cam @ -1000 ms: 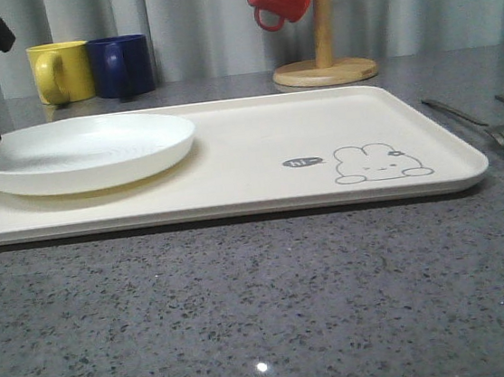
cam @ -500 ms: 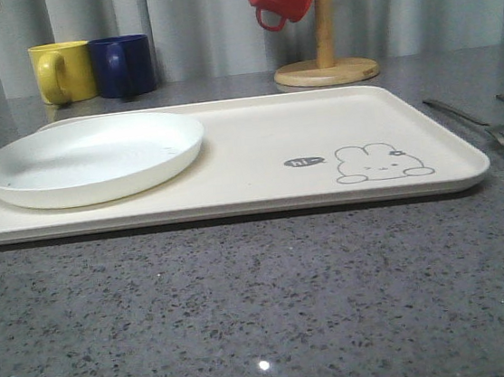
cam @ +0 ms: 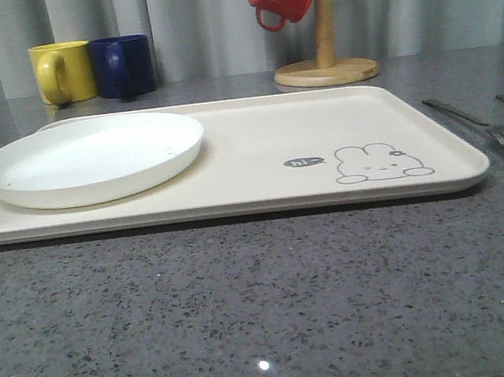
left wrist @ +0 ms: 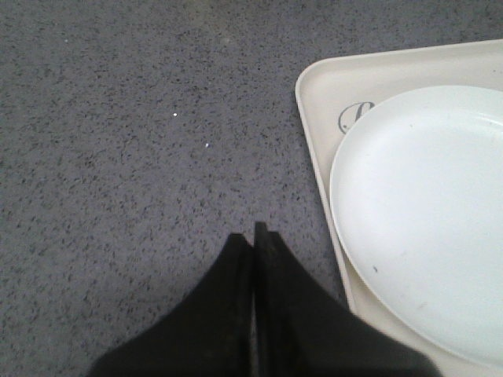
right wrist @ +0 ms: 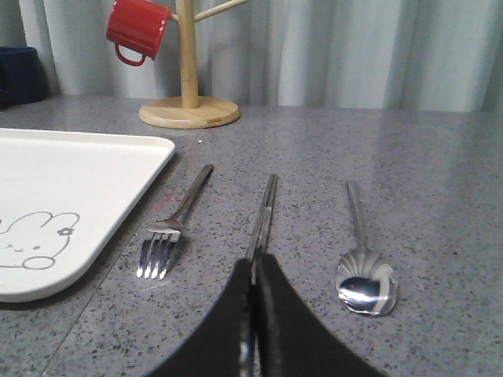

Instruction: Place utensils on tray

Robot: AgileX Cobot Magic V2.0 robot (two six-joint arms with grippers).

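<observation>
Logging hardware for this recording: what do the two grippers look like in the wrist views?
Both look alike: the left gripper and the right gripper each have two matte black fingers that taper from a broad base to narrow pointed tips. The surfaces are smooth and plain; no cables, labels or markings can be seen on them.

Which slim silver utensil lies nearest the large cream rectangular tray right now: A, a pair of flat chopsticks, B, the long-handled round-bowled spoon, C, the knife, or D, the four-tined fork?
D: in the right wrist view the four-tined silver fork lies on the grey counter just beside the cream rabbit tray's edge, with the knife next and the round-bowled spoon farthest out.
</observation>
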